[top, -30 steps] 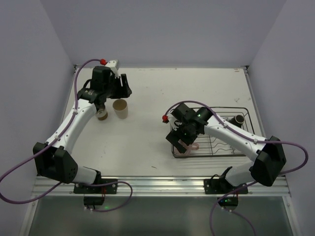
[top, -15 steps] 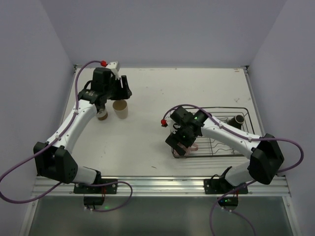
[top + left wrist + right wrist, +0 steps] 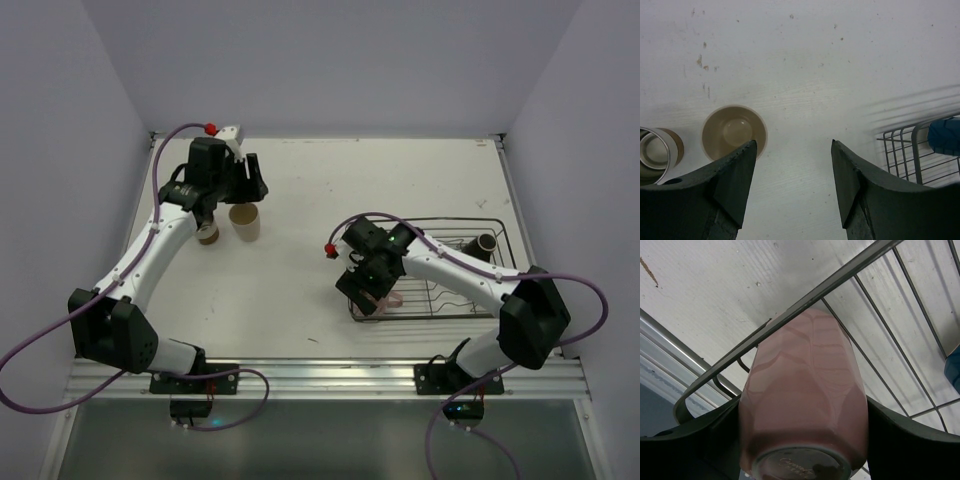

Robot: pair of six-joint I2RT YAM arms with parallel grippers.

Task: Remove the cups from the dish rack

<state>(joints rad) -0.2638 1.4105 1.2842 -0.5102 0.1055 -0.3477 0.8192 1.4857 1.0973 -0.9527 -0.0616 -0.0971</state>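
White tabletop (image 3: 300,290) carries the wire dish rack (image 3: 805,305), whose rim wire crosses the far end of the pink mug (image 3: 800,390). Right hand (image 3: 368,285) clasps that mug, base toward the wrist, a finger against each flank. Best to lift slowly and level so the mug clears the wire without snagging. Left hand (image 3: 792,165) hangs wide, holding nothing, a cream mug (image 3: 734,131) beside its finger.
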